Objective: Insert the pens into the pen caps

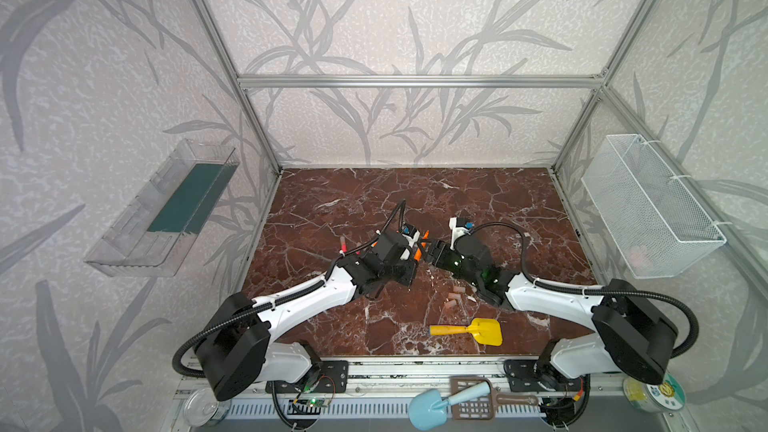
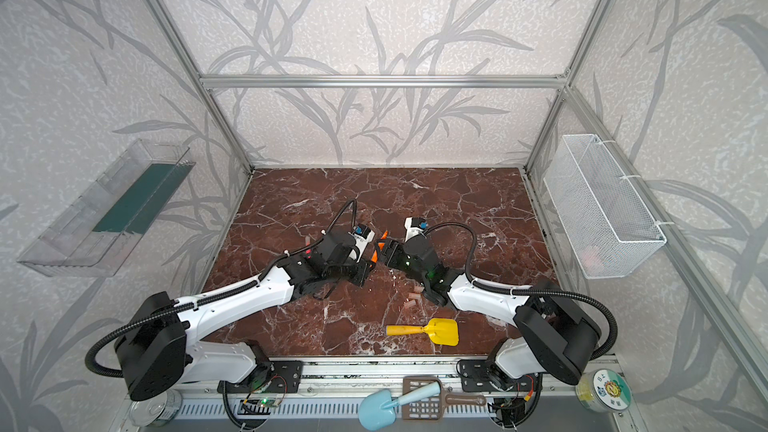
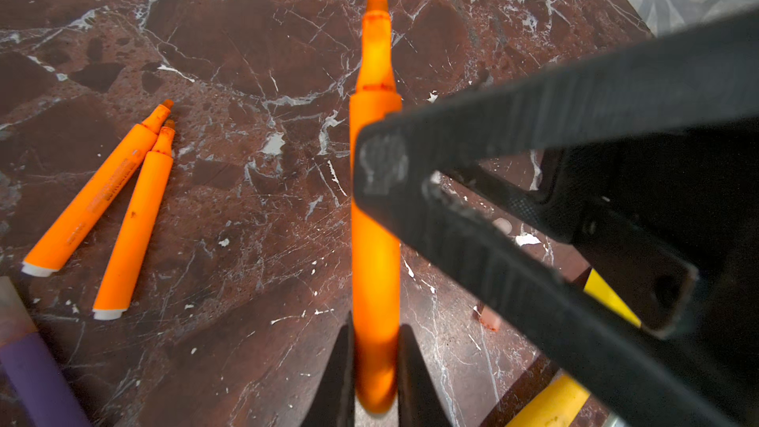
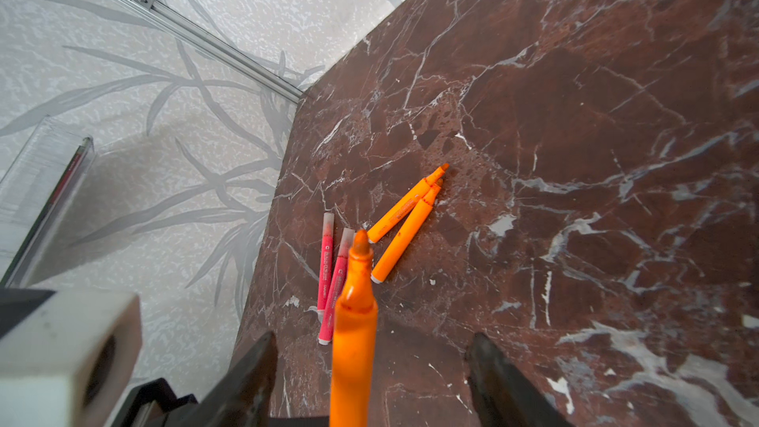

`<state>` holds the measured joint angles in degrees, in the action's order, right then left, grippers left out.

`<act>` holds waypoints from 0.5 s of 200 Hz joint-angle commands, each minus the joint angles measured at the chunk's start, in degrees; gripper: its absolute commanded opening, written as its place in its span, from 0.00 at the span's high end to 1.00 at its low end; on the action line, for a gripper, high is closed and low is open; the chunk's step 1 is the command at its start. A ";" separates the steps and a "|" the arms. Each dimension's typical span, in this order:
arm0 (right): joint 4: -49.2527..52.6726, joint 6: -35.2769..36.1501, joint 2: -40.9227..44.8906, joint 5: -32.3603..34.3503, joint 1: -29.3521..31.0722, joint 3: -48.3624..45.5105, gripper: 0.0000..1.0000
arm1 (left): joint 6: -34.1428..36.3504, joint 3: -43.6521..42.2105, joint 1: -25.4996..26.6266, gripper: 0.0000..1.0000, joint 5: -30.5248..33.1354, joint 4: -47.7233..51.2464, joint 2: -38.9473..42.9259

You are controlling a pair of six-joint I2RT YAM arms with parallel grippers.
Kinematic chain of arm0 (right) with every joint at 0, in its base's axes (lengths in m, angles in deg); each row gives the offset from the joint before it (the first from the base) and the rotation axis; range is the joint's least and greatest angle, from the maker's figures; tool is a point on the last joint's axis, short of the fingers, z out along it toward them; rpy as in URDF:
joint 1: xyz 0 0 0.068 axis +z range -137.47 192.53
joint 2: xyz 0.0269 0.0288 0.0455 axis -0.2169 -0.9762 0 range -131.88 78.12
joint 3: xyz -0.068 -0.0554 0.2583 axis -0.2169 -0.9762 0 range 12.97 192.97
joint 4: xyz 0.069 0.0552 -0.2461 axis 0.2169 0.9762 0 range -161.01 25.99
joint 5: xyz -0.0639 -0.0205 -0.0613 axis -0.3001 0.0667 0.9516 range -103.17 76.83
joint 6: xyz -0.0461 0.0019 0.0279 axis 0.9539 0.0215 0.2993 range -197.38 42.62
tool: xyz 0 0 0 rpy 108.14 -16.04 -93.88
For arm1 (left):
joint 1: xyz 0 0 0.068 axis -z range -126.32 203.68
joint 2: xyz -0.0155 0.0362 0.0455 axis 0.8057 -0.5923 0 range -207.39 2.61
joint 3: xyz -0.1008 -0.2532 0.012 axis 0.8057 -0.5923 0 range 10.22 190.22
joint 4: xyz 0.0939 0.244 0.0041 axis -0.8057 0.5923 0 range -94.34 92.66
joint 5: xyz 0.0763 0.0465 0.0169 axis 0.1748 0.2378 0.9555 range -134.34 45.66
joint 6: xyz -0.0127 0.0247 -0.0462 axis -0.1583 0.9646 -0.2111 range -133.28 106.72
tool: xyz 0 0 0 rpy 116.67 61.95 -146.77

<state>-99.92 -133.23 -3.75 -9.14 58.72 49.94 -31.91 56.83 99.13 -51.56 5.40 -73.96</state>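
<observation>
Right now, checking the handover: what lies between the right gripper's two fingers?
The orange pen held by the left gripper, with gaps either side, as the right wrist view shows.

No text can be read in full. The two pink-red pens [image 4: 325, 269] carry white print along their barrels, and one lying orange pen [image 4: 400, 210] carries darker print, all too small. The round container [image 2: 604, 390] has a label with small, unclear characters.

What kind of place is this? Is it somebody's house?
Probably a robot practice booth, not a house: a metal frame holds wallpapered walls, and a left arm and right arm are mounted at a marble-look table.
</observation>
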 commanded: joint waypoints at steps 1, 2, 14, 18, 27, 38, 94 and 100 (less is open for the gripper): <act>-0.43 0.04 -1.51 1.51 0.38 2.33 0.35 | 0.33 -0.65 0.66 0.91 -1.95 -1.51 1.41; -0.48 0.00 -1.61 1.55 0.39 2.37 0.35 | 0.34 -0.69 0.68 0.91 -1.98 -1.49 1.42; -0.49 0.04 -2.55 1.95 0.39 2.95 0.44 | 0.40 -0.98 0.89 0.91 -2.34 -1.90 1.77; -0.51 0.04 -2.81 2.09 0.39 3.13 0.47 | 0.48 -1.12 0.87 0.91 -2.44 -2.16 1.86; -0.62 -0.08 -3.22 2.21 0.38 3.37 0.54 | 0.61 -1.27 1.04 0.91 -2.41 -2.41 1.92; -0.67 -0.11 -3.39 2.38 0.37 3.46 0.62 | 0.71 -1.09 1.04 0.91 -2.06 -2.14 1.81; 1.03 0.78 -1.73 4.07 0.39 3.42 0.70 | 0.79 -1.07 1.38 0.91 -2.96 -2.38 1.56; 1.28 0.93 -1.64 4.30 0.39 3.37 0.70 | 0.79 -1.17 1.39 0.91 -3.10 -2.59 1.60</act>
<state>-99.48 -133.30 -7.01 -6.98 58.74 52.28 -31.87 56.19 100.14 -53.62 3.89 -73.57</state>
